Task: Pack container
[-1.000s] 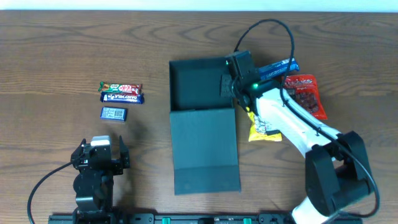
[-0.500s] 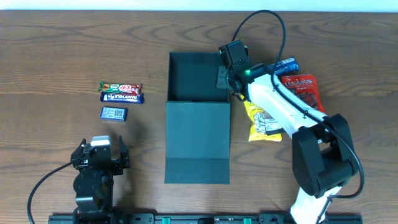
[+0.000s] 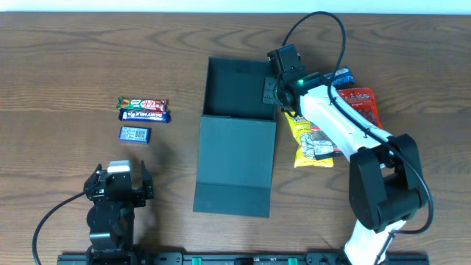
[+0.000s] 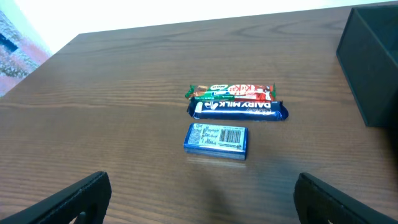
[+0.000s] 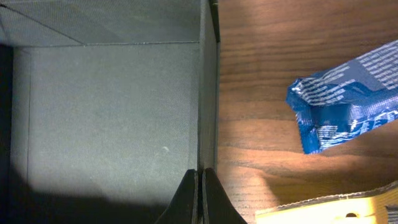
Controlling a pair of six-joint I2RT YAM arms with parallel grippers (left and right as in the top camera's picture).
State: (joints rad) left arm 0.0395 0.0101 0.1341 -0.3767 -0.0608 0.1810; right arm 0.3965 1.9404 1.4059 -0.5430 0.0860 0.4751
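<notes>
The dark teal container (image 3: 239,88) sits open at the table's middle, its flap lid (image 3: 235,165) lying flat toward the front. My right gripper (image 3: 274,90) is shut on the container's right wall; the right wrist view shows both fingers (image 5: 201,186) pinching that wall (image 5: 207,93), with the empty box floor on the left. A Kit Kat bar (image 3: 143,103), a Dairy Milk bar (image 3: 145,115) and a small blue packet (image 3: 135,134) lie at the left; they also show in the left wrist view (image 4: 231,91). My left gripper (image 3: 118,184) is open and empty at the front left.
Right of the container lie a blue packet (image 3: 340,76), a red packet (image 3: 362,110) and a yellow packet (image 3: 313,140). The blue packet (image 5: 345,96) and the yellow packet's edge (image 5: 329,211) show in the right wrist view. The right arm's cable arcs over the table's back.
The right gripper, holding the container's right wall, swung the box left and then shifted it slightly right and back. The lid now lies angled. The left arm has not moved.
</notes>
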